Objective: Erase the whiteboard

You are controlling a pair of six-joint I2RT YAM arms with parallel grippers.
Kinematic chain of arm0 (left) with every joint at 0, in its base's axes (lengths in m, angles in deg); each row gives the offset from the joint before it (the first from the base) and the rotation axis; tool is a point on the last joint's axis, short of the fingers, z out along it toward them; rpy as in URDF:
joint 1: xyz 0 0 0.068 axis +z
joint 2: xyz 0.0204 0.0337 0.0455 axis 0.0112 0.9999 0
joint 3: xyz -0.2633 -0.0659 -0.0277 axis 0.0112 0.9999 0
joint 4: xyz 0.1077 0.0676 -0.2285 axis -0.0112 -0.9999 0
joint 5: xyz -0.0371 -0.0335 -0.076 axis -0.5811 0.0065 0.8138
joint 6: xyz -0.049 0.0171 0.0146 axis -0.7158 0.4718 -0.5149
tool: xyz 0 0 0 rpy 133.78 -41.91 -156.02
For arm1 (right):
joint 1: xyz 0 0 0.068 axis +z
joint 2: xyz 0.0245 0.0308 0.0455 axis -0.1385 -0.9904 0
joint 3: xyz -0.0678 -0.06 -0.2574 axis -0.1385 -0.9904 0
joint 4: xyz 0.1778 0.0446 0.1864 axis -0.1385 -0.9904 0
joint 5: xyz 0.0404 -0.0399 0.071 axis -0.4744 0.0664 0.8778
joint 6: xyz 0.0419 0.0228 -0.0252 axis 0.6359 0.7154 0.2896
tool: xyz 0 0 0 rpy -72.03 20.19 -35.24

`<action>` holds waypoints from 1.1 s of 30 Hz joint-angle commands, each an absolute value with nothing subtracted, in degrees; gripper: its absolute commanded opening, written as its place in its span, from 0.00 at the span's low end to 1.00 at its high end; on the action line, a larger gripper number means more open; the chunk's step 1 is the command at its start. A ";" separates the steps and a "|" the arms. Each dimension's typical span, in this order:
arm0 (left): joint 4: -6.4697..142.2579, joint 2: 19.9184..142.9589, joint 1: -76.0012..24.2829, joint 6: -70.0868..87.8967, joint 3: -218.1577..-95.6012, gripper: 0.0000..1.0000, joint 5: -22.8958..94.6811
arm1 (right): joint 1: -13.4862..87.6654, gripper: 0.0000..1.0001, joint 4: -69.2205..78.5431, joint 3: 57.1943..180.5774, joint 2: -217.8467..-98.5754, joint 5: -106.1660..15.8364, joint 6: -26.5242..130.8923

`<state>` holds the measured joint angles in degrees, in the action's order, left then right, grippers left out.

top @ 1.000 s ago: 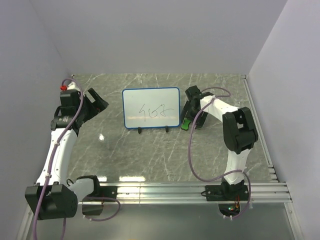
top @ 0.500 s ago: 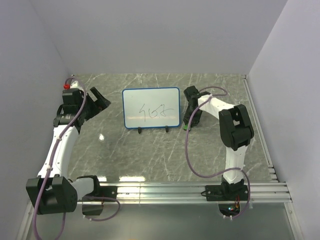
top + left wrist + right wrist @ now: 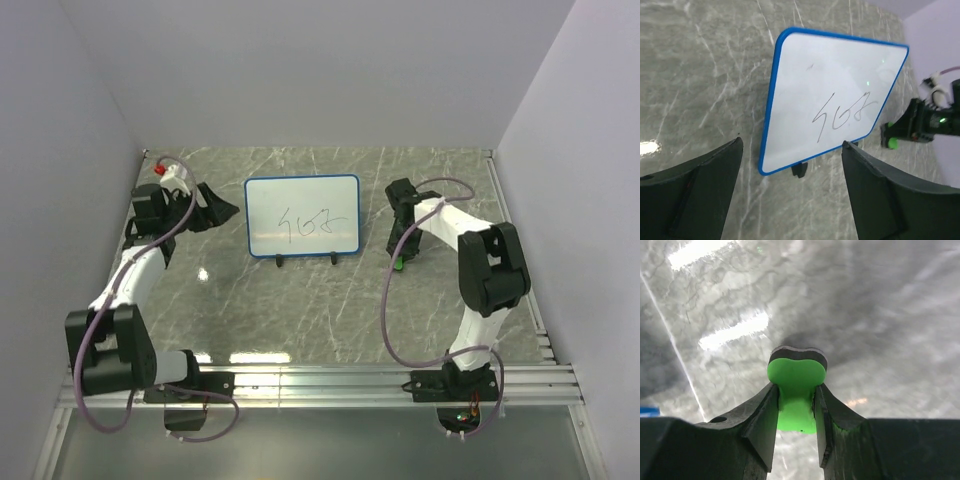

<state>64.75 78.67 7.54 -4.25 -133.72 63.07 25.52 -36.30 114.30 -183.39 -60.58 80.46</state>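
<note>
The whiteboard (image 3: 301, 216), white with a blue frame and dark scribbles in its lower middle, stands on two black feet at the table's back centre. It also shows in the left wrist view (image 3: 835, 95). My left gripper (image 3: 218, 208) hovers just left of the board, open, with nothing between its fingers (image 3: 790, 197). My right gripper (image 3: 400, 258) is to the right of the board, shut on a green eraser (image 3: 796, 390) with a dark felt face. The eraser (image 3: 399, 264) shows as a green spot above the table.
The marble tabletop (image 3: 300, 310) is walled by pale panels at the back and sides. A metal rail (image 3: 350, 380) runs along the near edge, where both arm bases sit. Purple cables loop from each arm.
My right gripper has shut on the green eraser and carried it right, away from the board. My left arm has swung toward the board's left edge.
</note>
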 commanded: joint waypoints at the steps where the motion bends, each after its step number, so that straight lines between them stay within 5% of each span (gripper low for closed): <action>1: 81.51 83.62 8.29 -0.71 -129.19 0.85 73.33 | 25.10 0.00 -39.12 115.23 -177.16 -63.79 78.06; 6: 91.69 95.92 9.61 -3.68 -131.46 0.78 84.39 | 25.19 0.00 -41.24 117.17 -173.11 -60.46 79.12; 22: 119.91 117.11 9.52 -20.97 -137.88 0.65 91.09 | 30.27 0.00 -39.57 120.24 -169.94 -56.58 82.90; 33: 138.64 126.44 7.32 -35.23 -142.72 0.50 96.10 | 39.42 0.00 -41.06 141.93 -183.64 -55.79 82.29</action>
<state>127.66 125.64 8.59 -29.84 -140.11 92.58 37.41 -41.18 135.59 -180.07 -56.16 82.54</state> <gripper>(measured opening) 0.512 0.378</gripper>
